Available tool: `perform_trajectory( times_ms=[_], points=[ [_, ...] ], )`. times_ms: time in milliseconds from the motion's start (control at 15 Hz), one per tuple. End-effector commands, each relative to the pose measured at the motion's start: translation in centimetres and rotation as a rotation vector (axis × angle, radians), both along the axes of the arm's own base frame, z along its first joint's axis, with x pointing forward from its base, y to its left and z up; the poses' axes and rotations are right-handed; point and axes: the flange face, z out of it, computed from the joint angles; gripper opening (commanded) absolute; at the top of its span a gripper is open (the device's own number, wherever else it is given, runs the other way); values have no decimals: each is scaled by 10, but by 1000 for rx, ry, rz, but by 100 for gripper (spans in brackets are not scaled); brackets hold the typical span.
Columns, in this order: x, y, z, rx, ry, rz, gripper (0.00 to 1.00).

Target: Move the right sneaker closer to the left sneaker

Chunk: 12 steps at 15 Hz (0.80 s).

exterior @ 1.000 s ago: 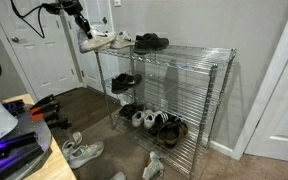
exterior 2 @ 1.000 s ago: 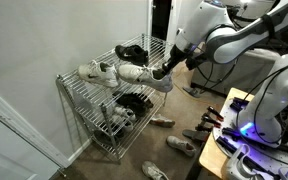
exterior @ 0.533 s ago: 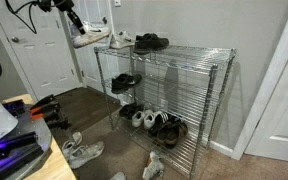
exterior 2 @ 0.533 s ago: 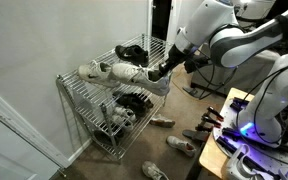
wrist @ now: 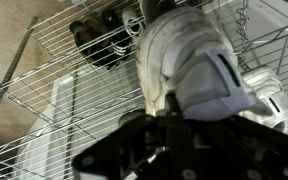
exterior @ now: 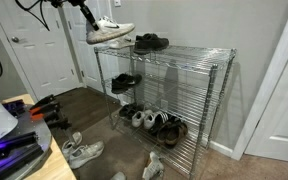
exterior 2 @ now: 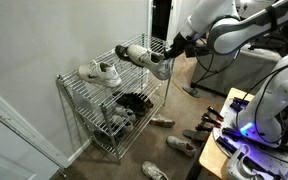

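Chrome wire shelving [exterior: 189, 55] against a pale wall carries several pairs of shoes. Above its top tier the right sneaker [exterior: 111, 30] hangs in the air with the gripper [exterior: 88, 14] clamped shut on what looks like its heel end, while the left sneaker [exterior 2: 101, 72] rests on that tier, apart from it. We judge the shoe light, its padded white upper soft under the fingers and its pale sole stiffer, so the heel collar suits a hold, though the toe may sag.

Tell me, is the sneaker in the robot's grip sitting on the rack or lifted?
Lifted. The gripper holds the sneaker above the rack's top shelf, with a gap under its sole.
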Motion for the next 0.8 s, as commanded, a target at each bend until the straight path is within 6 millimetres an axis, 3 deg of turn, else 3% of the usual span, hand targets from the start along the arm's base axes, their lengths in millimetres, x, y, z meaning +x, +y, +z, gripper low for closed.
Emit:
perform_trajectory(
  times_ms=[0,400,733],
  points=[
    [0,1,0,-1,1,5,6],
    [-1,5,0,-3,0,14,4],
    [13,22,11,-34,7,27,4]
  ],
)
